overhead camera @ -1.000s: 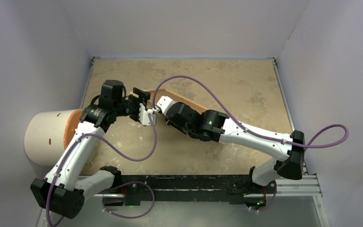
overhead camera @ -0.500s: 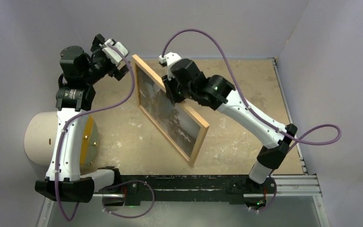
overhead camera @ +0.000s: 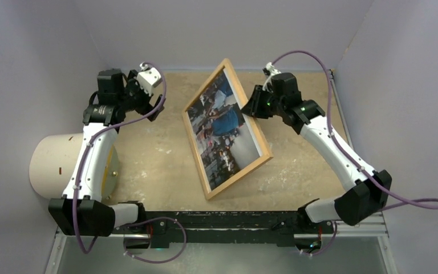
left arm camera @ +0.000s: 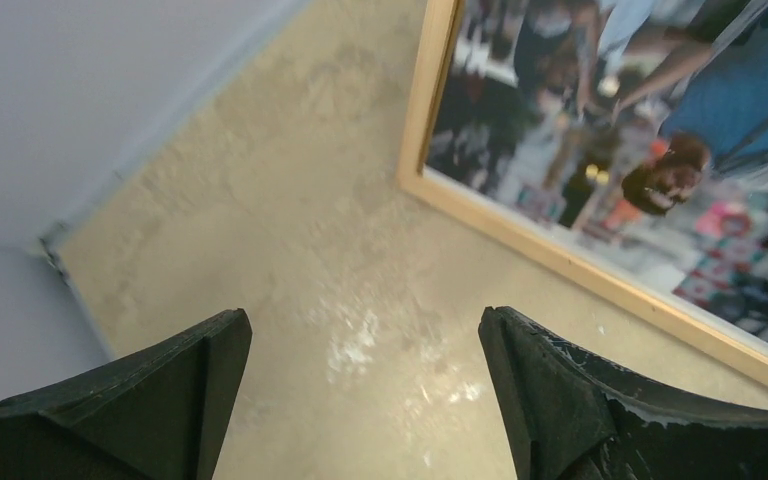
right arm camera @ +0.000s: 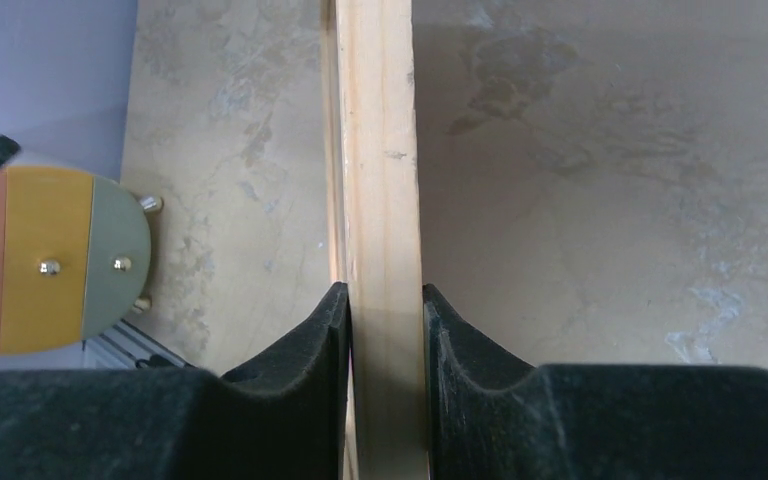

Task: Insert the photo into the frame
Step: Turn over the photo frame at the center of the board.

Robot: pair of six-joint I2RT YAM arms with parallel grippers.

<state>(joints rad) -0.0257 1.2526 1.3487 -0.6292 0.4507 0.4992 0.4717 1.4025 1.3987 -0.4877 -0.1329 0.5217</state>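
Both visible: right pincer (right arm camera: pixel 384 305) clenched on the frame (right arm camera: pixel 380 150); left pincer (left arm camera: pixel 365 335) wide, empty

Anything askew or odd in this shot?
Yes: the thin light-wood rectangular frame with the glossy colour photo sits diagonal on the tan table, tilted rather than flat, right gripper clamped on its edge. No damage visible.

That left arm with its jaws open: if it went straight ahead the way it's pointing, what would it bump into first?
Most likely the bare table, just beside the frame. The left gripper aims down at tabletop between its open jaws; the frame lies off to one side.
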